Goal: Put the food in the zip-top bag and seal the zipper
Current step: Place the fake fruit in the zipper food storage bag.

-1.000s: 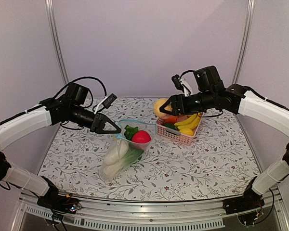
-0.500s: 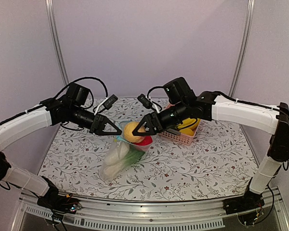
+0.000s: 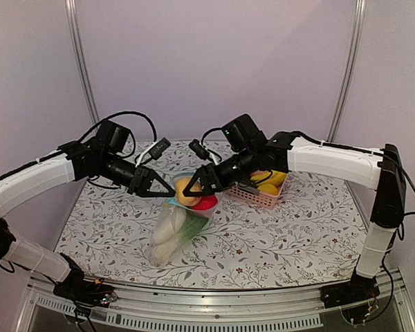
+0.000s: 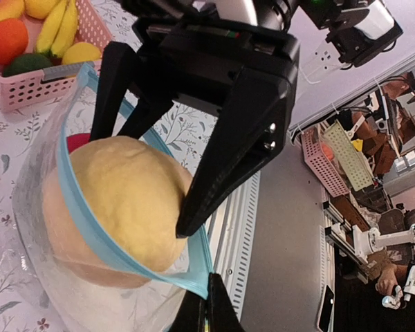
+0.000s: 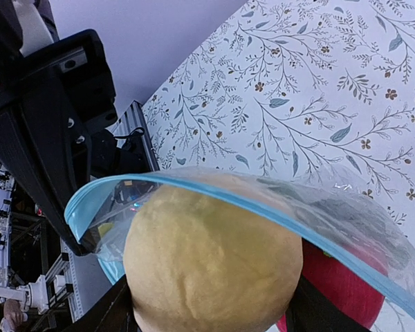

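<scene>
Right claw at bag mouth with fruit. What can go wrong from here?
The pale peach-orange round fruit nearly fills the mouth of the clear plastic zip-top bag; the light-blue zipper strip crosses it and could snag. The left claw pinches one spot of that strip; pushing may pull it free.

— How much of the red fruit shows in the right wrist view?
— About half, at 4 o'clock. The peach fruit and the bag cover the rest.
— And the right gripper, its fingers?
— Cut off at the bottom edge. Overhead, the bok choy blurs inside the plastic.
</scene>
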Robot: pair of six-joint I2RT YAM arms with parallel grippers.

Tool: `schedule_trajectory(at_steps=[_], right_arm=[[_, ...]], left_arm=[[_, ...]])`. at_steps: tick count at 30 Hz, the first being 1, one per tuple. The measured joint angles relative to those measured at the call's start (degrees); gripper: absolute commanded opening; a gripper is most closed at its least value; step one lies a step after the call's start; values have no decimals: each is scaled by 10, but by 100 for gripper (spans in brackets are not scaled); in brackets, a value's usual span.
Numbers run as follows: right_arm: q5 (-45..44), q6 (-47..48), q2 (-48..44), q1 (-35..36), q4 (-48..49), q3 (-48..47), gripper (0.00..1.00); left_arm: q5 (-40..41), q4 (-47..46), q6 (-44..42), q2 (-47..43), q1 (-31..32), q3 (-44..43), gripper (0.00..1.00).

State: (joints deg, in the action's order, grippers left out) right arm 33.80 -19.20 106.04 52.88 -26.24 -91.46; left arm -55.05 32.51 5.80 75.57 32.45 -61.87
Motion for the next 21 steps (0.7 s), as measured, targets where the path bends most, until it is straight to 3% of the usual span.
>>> schedule_trajectory(at_steps=[4,13,21], right_arm=[[-22,15,11,12,-17,-7,73],[-73,60,29,45,-66,-22,93],[-101,90,8,48,-87,-22,99]], left_arm=[[0,0,-1,0,1,0,0],[0,9,-1,0,2,0,0],[0,12,-2,0,2,0,0]])
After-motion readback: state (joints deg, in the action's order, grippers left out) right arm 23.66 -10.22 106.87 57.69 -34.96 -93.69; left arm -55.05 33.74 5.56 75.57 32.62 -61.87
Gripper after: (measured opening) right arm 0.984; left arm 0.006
